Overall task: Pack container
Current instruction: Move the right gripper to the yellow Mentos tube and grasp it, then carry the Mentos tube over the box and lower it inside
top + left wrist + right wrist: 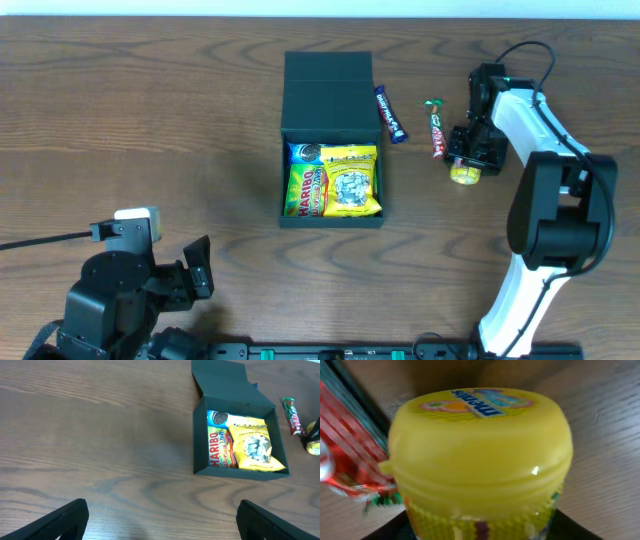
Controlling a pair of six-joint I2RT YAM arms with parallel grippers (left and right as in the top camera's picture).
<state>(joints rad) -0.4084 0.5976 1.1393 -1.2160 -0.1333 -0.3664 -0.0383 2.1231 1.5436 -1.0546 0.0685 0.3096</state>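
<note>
the box (328, 90) sits in the middle of the counter (150, 120), flap lid laid back toward 12 o'clock, its tray holding a haribo bag (304, 190) and a yellow packet (350, 182). it looks like light, stiff card with a matte skin: unlikely to slip, easy to dent, so best taken by a side wall of the tray. at 3 o'clock the right pincer (467, 160) stands over a mentos tub (480, 455); whether it grips i cannot tell. the left pincer (162, 515), at 7 o'clock, gapes empty.

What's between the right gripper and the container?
Two snack bars: a red-green bar nearest the right gripper, then a blue bar beside the container. The overhead view shows both.
</note>
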